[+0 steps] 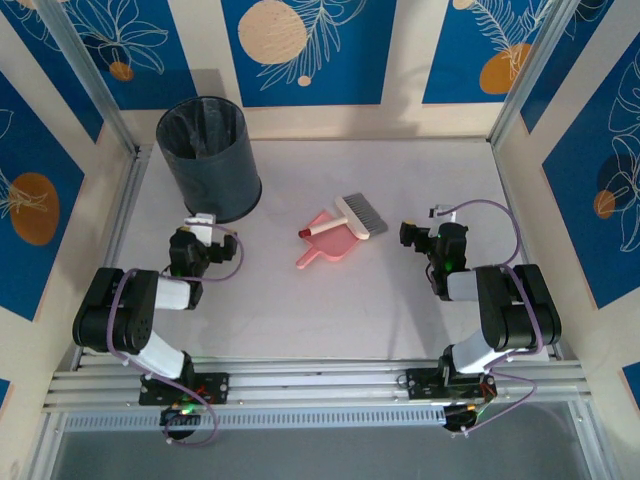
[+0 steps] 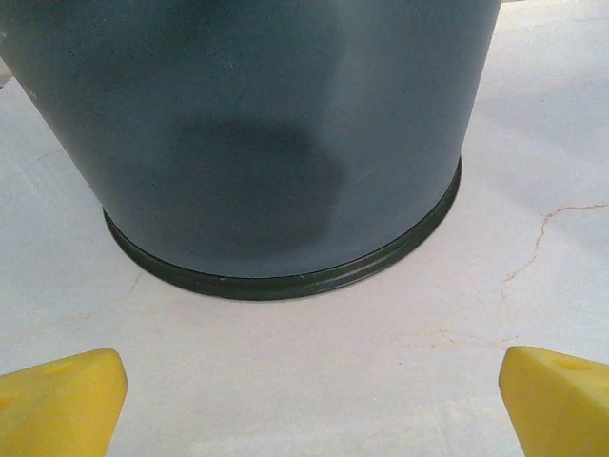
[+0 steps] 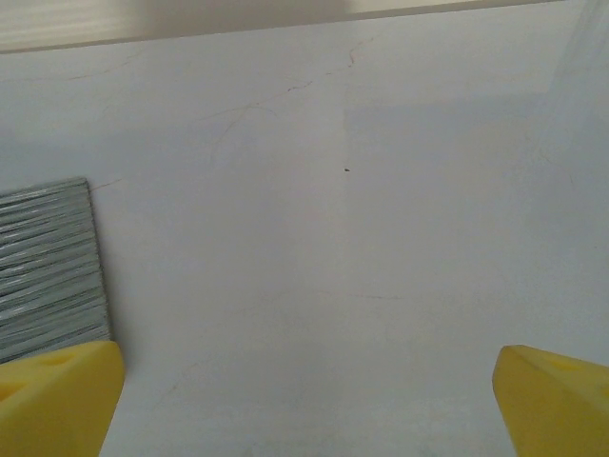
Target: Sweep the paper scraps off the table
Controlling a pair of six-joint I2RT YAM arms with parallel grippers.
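The white table (image 1: 330,310) lies bare where it shows; the paper scraps are out of view. A pink dustpan (image 1: 322,242) rests mid-table, and a brush (image 1: 360,214) with grey bristles lies across it. My left gripper (image 1: 203,222) stands open just in front of the dark bin (image 1: 210,158). Its yellow fingers (image 2: 57,400) are wide apart with bare table between them, and the bin's base (image 2: 285,190) is close ahead of the left gripper (image 2: 314,405). My right gripper (image 1: 432,228) is open to the right of the brush. Nothing lies between its fingers, and the bristles (image 3: 48,271) sit left of the right gripper (image 3: 309,405).
Aluminium rails (image 1: 320,385) edge the table at the front and sides. Blue floral wall panels (image 1: 300,50) close in the back and both sides. The bin stands in the back left corner, lined with a dark bag.
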